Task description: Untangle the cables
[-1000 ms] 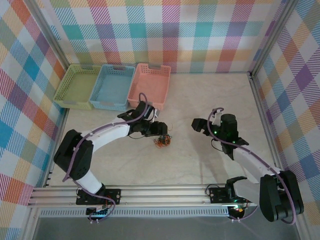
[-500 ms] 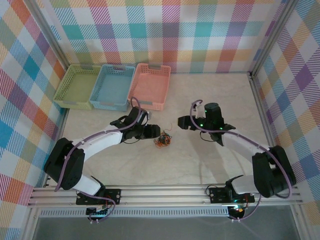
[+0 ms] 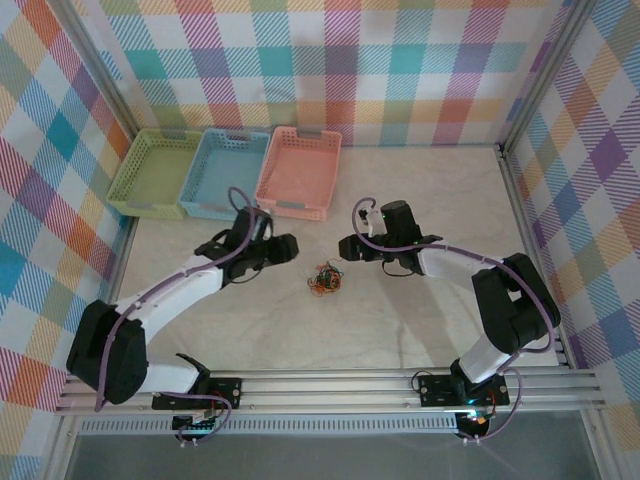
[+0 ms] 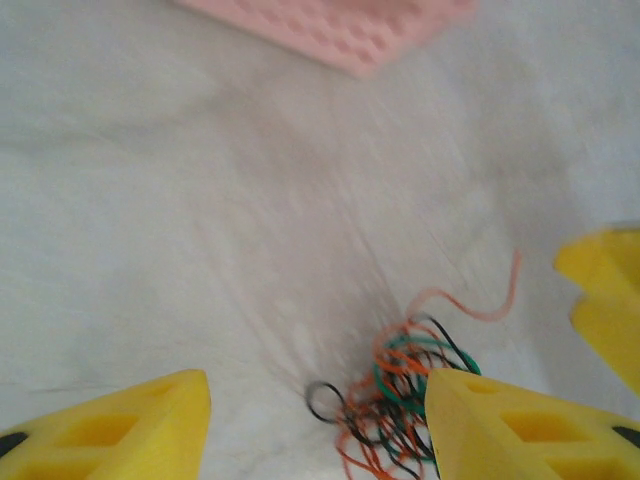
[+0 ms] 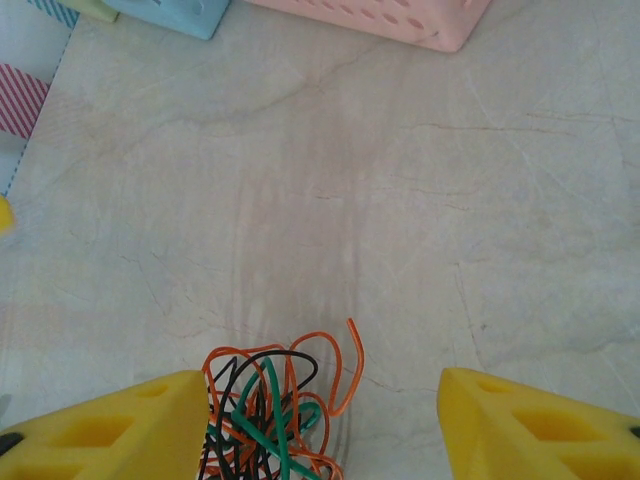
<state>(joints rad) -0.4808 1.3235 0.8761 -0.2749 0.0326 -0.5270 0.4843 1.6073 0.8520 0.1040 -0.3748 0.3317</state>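
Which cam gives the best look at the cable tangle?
Right wrist: the cables are sharp, with orange, black and green strands distinct. Left wrist shows them blurred; top external shows a tiny clump.

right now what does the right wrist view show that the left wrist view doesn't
Right wrist view: a corner of the blue basket and a strip of plaid wall. Left wrist view: a yellow finger of the right gripper at its right edge. Both: the tangled orange, black and green cables on the table, the pink basket; the left gripper, like the right, is open.
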